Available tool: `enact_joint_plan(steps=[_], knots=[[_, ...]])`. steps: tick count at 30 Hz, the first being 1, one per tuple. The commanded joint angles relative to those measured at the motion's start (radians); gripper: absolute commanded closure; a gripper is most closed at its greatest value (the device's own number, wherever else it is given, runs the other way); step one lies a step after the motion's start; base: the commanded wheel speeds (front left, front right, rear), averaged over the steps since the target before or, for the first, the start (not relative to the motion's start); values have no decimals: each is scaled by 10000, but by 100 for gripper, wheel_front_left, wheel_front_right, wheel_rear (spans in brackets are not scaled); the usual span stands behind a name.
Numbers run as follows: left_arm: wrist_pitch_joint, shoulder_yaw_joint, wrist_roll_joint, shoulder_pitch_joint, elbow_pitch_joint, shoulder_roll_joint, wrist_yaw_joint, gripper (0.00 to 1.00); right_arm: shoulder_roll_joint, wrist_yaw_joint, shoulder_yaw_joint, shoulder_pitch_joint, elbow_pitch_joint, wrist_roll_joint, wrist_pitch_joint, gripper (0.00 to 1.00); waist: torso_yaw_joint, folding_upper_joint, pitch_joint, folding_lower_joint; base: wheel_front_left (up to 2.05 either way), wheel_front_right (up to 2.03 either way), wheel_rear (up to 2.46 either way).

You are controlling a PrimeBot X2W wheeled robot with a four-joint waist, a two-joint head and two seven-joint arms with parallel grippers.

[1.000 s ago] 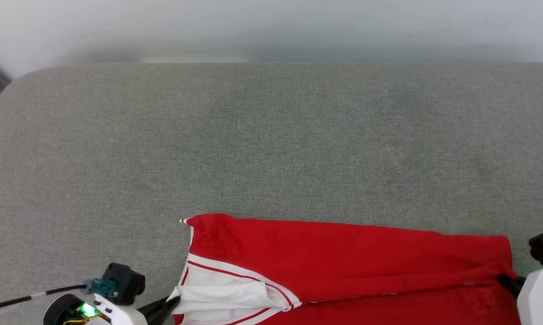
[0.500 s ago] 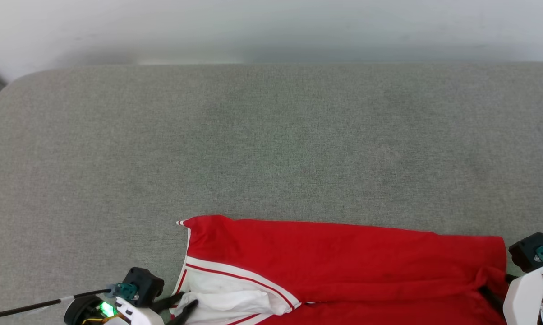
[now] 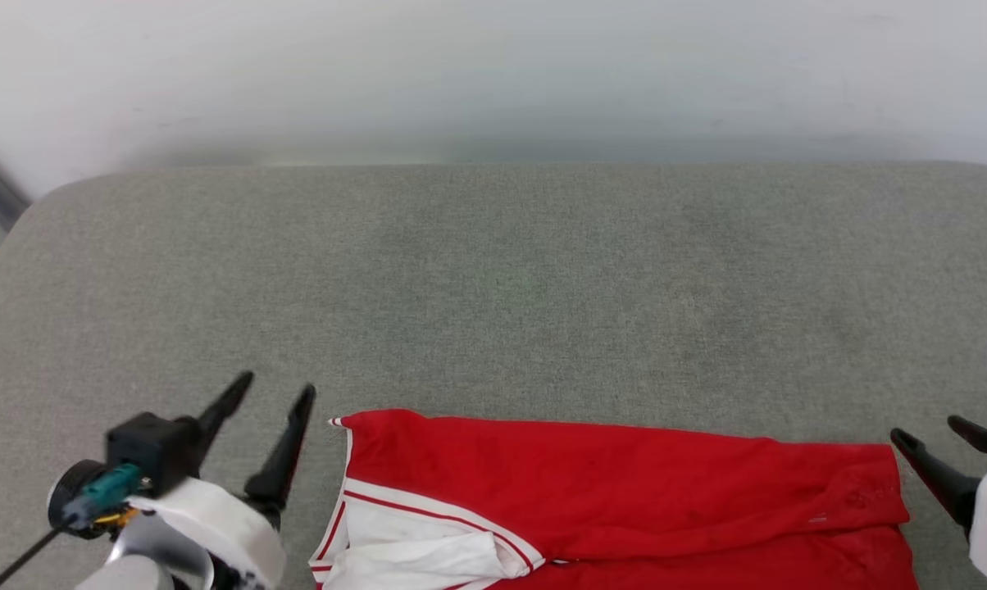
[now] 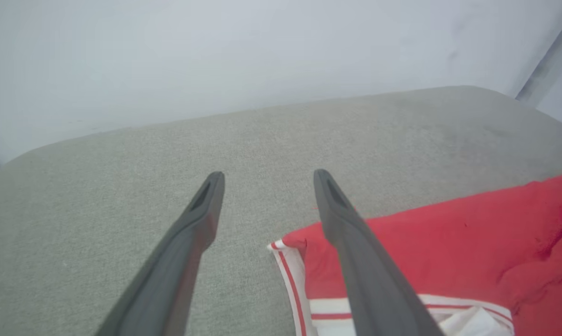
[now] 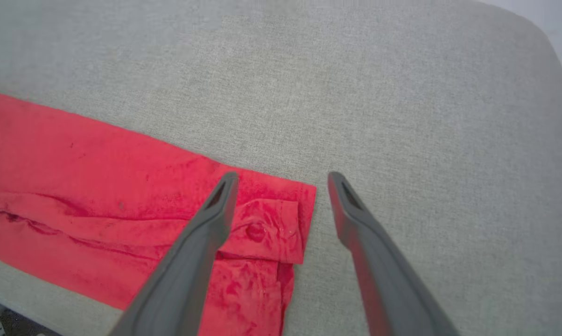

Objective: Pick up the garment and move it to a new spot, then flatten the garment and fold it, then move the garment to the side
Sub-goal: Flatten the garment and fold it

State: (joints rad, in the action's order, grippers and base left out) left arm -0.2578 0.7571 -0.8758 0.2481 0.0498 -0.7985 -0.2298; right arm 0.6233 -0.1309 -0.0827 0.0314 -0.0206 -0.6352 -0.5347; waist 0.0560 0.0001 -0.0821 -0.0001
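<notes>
Lying on the grey cushion, the shirt spans between the left end effector and right end effector, both spread apart.

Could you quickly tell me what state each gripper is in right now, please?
Left gripper: open, holding nothing, beside the red jersey shirt.
Right gripper: open, holding nothing.

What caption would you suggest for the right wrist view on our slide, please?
Open right tool near a corner of the red garment lying on the grey cushion.
</notes>
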Motion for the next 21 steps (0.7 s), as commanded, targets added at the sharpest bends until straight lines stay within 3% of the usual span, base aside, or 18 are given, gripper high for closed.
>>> enact_joint_plan(steps=[1, 4, 7, 15, 21], knots=[[-65, -510, 47, -238, 250, 289, -189, 0, -260, 6, 371, -249, -96, -21, -114, 0, 36, -1, 45, 1, 0, 0, 0], [-79, -2226, 893, -952, 965, 996, -407, 0, -1002, 4, 1263, -588, -238, 167, -393, 0, 123, -1, 45, 1, 0, 0, 0], [-79, -3587, 2289, -1789, 1609, 1747, -148, 0, -1895, 4, 2128, -843, -169, 373, -616, 0, 200, -1, 7, 1, 0, 0, 0], [-80, -5805, 5054, -3206, 2389, 3675, 1204, 0, -4074, 4, 3863, -1166, 96, 1013, -1054, 0, 484, -1, -252, 1, 0, 0, 0], [-75, -6743, 5924, -3370, 2221, 4787, 2367, 0, -4771, 4, 4449, -1128, 743, 1774, -1120, 0, 718, -1, -539, 1, 0, 0, 0]])
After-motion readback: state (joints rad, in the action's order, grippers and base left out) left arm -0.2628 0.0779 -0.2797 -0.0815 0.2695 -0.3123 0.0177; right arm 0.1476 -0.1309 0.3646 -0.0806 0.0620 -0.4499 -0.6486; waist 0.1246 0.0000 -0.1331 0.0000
